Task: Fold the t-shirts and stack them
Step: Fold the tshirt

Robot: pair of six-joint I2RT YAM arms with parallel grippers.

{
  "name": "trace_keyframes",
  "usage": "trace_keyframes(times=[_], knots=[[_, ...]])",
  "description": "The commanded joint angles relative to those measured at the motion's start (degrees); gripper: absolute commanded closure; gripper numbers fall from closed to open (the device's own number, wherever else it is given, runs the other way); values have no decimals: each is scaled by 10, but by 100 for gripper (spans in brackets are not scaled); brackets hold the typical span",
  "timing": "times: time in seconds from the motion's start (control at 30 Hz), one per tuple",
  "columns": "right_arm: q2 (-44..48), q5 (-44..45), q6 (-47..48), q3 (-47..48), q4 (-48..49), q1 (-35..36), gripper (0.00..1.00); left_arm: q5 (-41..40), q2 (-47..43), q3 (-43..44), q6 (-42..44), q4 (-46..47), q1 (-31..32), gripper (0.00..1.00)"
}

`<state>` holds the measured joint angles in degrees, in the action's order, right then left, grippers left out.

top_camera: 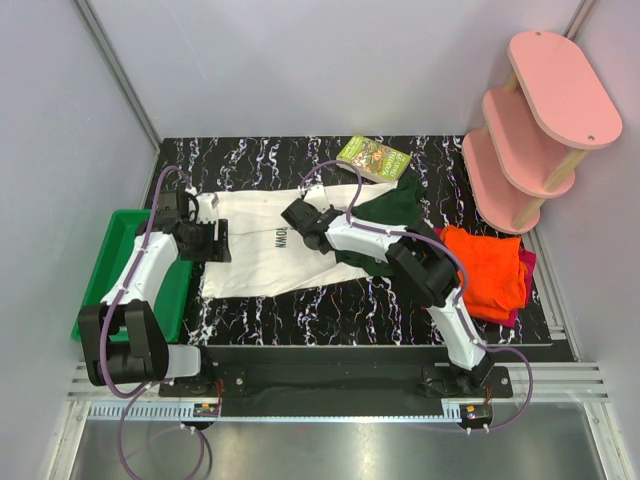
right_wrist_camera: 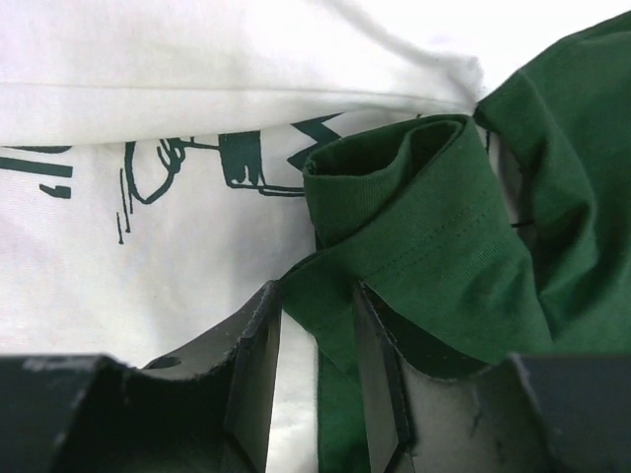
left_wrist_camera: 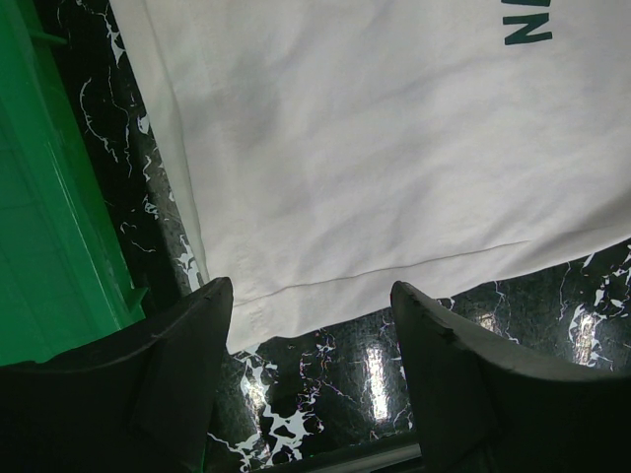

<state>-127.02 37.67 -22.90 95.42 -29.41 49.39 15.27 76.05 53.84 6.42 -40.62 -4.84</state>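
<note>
The cream-white t-shirt (top_camera: 270, 255) lies spread on the black marbled table, with its dark green sleeve (top_camera: 390, 205) bunched at the right. My left gripper (top_camera: 215, 240) hovers at the shirt's left hem (left_wrist_camera: 375, 148). It is open (left_wrist_camera: 311, 305), with the shirt's edge and bare table between its fingers. My right gripper (top_camera: 297, 215) is over the middle of the shirt. In the right wrist view its jaws (right_wrist_camera: 315, 305) stand apart with a fold of the green sleeve (right_wrist_camera: 424, 236) running between them and a gap beside the cloth. The orange t-shirt (top_camera: 485, 270) lies on the magenta-red one (top_camera: 524, 265) at the right.
A green tray (top_camera: 110, 250) sits at the table's left edge, close to my left gripper (left_wrist_camera: 49, 227). A small green book (top_camera: 373, 158) lies at the back. A pink tiered shelf (top_camera: 540, 110) stands at the back right corner.
</note>
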Motion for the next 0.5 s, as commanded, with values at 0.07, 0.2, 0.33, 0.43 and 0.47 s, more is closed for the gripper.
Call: trace_keyframes(times=[0.07,0.2,0.33,0.43,0.47], knots=[[-17,-10,0,28,10,4,57,14,0,7,4,11,-1,30],[-16,-10,-7,17,10,4,65,13,0,6,5,11,0,30],[-3,-2,-9,3,10,4,83,12,0,6,4,12,0,30],[9,4,-11,-8,10,4,92,13,1,6,2,11,0,30],[12,6,-11,-15,9,4,93,13,1,7,3,10,-1,30]])
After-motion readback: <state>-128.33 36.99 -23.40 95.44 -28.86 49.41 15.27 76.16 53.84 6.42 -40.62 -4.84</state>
